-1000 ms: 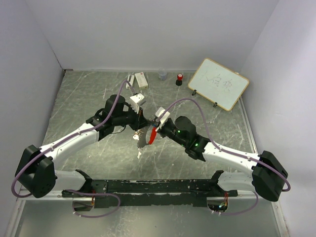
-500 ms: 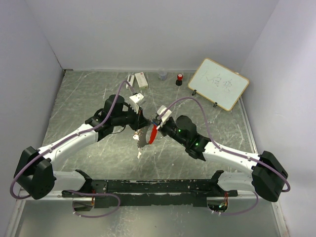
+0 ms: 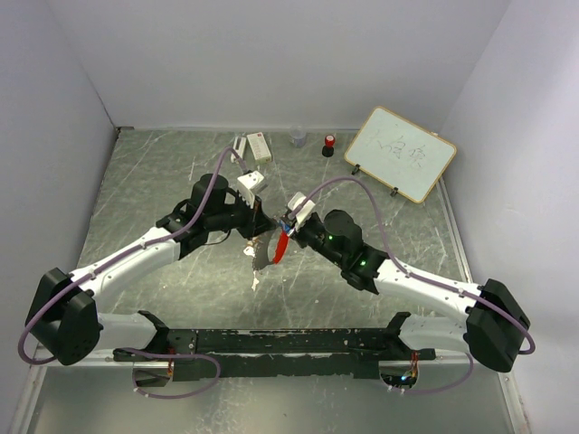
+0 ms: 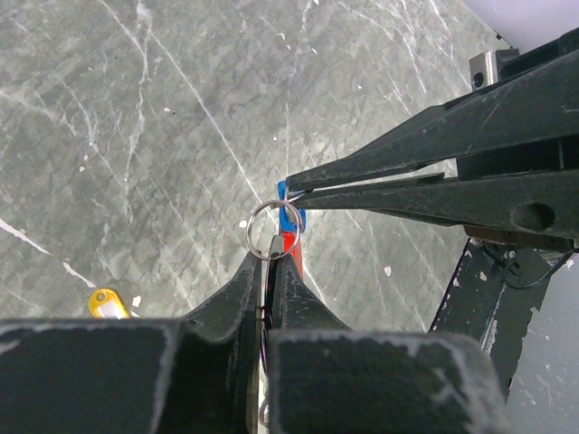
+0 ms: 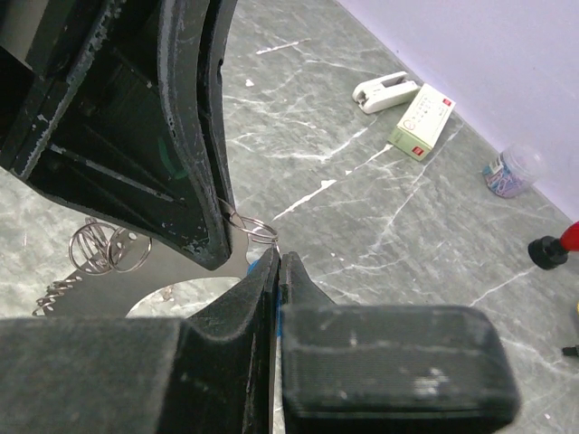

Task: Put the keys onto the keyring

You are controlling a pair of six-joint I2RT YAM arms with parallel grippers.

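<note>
The keyring's thin wire loop (image 4: 249, 237) hangs between both grippers above the table's middle. My right gripper (image 3: 283, 231) is shut on its blue tab (image 4: 286, 192), and the red tag (image 3: 281, 246) hangs below it. My left gripper (image 3: 263, 228) is shut on a thin flat metal piece, seemingly the silvery key, seen edge-on with its tip at the loop. In the right wrist view the loop (image 5: 258, 223) sits just above my right gripper (image 5: 279, 258). In the left wrist view it sits at my left gripper (image 4: 271, 246). The yellow plastic key (image 4: 107, 303) tag lies on the table.
A small whiteboard (image 3: 401, 154) stands at the back right. A red-capped stamp (image 3: 329, 144), a small jar (image 3: 298, 137), a box (image 3: 259, 146) and a stapler (image 3: 241, 145) line the back edge. Spare rings and a ball chain (image 5: 109, 249) hang below the left fingers.
My right gripper has edged slightly up and left toward the left gripper with the keyring. The left arm has hardly moved.
</note>
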